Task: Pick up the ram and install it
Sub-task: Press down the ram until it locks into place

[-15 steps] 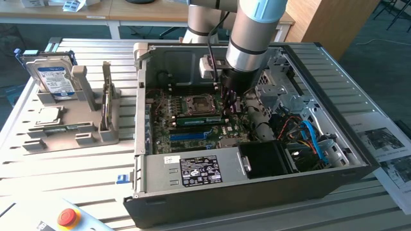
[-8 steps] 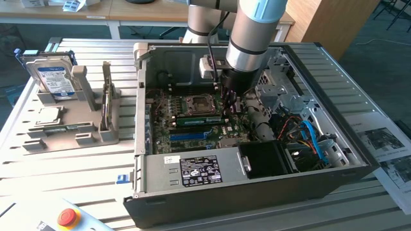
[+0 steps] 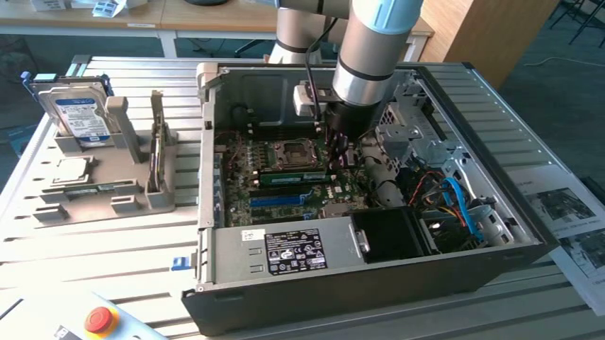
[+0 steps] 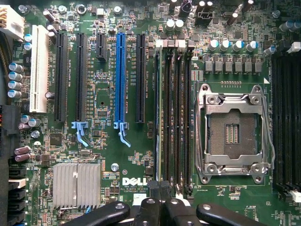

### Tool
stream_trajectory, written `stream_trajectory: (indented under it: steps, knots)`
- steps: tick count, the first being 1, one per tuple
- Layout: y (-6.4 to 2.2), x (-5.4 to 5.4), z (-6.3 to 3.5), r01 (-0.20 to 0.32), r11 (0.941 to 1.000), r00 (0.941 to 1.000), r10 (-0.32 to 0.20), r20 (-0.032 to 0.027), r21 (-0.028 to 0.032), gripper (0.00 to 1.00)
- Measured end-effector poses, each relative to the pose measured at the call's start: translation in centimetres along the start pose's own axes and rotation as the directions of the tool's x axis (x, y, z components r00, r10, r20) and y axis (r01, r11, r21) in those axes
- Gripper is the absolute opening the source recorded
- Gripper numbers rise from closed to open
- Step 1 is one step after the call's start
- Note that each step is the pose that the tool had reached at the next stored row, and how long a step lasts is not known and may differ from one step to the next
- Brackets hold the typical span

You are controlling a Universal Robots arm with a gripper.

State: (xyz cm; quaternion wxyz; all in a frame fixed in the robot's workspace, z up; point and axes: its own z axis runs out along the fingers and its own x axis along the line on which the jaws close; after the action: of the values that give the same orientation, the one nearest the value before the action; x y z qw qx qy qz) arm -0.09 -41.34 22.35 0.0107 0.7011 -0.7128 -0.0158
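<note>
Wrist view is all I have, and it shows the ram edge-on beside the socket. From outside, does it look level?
Observer: In the exterior view the ram sits low on the board and looks level end to end.
Operator: Where is the gripper along it?
Observer: The gripper stands upright over the ram's end toward the exterior view's right.
Operator: What's outside the case?
Observer: Beside the case, on the exterior view's left, a grey holder carries a hard drive standing upright.
</note>
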Motion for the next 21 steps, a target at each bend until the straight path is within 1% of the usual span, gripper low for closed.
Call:
stream_trajectory:
  steps: [21]
  knots:
    - [-0.01,-0.01,0.11,0.000,1.0000,1.0000,0.000,0.0006,0.0001,0.10]
